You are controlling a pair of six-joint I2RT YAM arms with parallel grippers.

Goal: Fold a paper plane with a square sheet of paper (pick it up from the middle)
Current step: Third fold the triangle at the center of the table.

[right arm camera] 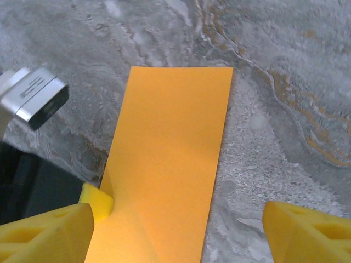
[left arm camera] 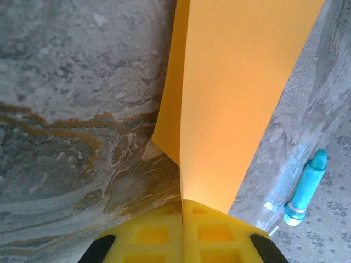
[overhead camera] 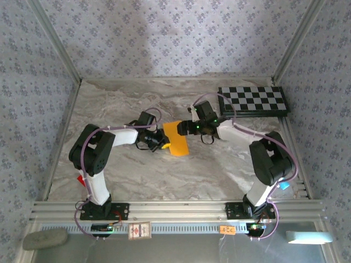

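The square sheet of paper (overhead camera: 177, 137) is orange-yellow and lies at the table's middle as a long narrow rectangle, doubled over in two layers. My left gripper (overhead camera: 162, 140) pinches its left edge. In the left wrist view the yellow fingers (left arm camera: 148, 235) are pressed together on the sheet of paper (left arm camera: 236, 82), which rises away from them. My right gripper (overhead camera: 190, 127) hovers at the sheet's right side. In the right wrist view it (right arm camera: 181, 235) stands wide open over the paper (right arm camera: 170, 148) and touches nothing. A left fingertip (right arm camera: 97, 201) shows at the paper's edge. A paper plane is out of view.
A black-and-white checkerboard (overhead camera: 253, 100) lies at the back right. A small red piece (overhead camera: 81, 179) sits by the left arm's base. A blue object (overhead camera: 283, 186) sits near the right arm's base. Patterned walls close in the marble table (overhead camera: 137, 175) on three sides.
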